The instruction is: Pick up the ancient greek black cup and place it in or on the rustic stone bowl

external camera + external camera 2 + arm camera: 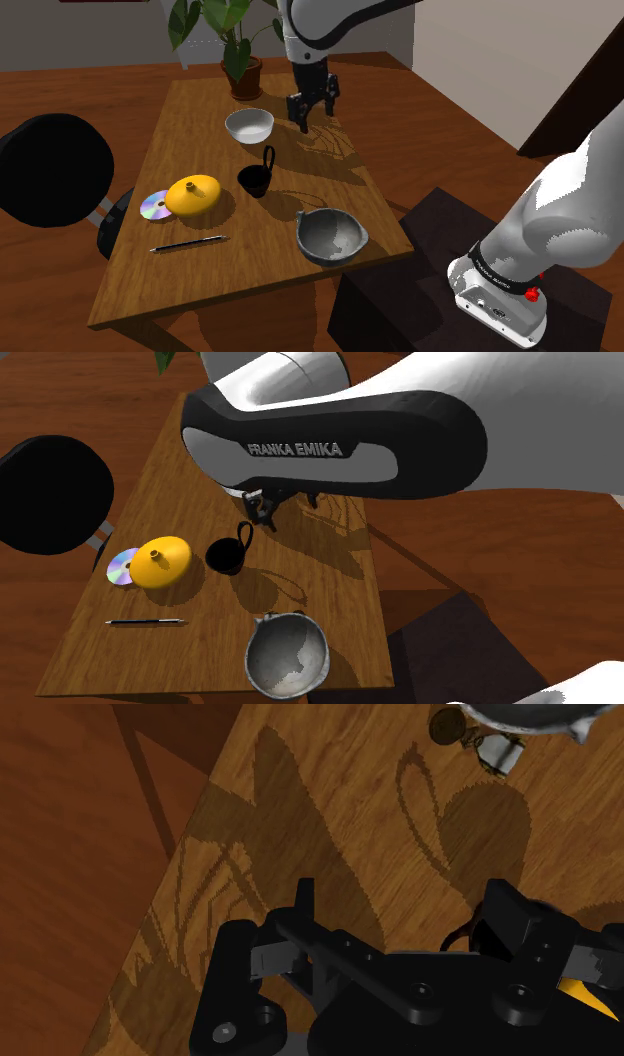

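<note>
Gripper (315, 113) hangs upper centre in the shoulder view, pointing down, fingers apart, gripping nothing; just left, a white bowl (249, 125), empty; black cup (256, 178) upright mid-table (200, 280); grey stone bowl (330, 236) lower right, empty.

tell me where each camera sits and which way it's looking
Shoulder view: beside and behind the stand, looking down over the table; the arm and gripper show.
Second exterior view: high above, looking down on the table; the arm crosses the top.
Wrist view: on the hand, facing the table top; the open fingers show.
Shared: both exterior views show the cup and grey bowl.
</note>
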Controlling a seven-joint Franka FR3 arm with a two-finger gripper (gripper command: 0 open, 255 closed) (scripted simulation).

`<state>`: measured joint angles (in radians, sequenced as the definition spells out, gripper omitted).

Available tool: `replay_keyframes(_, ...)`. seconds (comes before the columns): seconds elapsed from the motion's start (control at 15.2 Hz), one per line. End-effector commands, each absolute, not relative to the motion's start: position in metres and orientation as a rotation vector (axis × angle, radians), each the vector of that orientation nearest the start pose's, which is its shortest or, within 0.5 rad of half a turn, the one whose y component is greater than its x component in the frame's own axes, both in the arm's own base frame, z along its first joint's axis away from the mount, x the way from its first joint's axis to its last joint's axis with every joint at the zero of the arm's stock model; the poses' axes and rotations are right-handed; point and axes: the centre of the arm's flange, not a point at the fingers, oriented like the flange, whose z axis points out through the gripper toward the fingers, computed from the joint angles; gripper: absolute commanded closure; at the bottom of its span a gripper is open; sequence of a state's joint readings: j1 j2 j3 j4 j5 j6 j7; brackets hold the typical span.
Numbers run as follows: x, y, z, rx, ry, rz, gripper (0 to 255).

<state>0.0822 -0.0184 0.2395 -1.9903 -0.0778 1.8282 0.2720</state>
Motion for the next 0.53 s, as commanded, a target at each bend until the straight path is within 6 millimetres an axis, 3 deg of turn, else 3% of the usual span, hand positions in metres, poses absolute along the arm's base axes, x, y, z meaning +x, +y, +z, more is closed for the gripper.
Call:
replay_keyframes(0.0, 0.529, 0.177, 0.447, -3.254, -0.146, 0.189, 0)
replay_keyframes(0.46, 0.592, 0.23, 0.401, -3.267, -0.233, 0.194, 0)
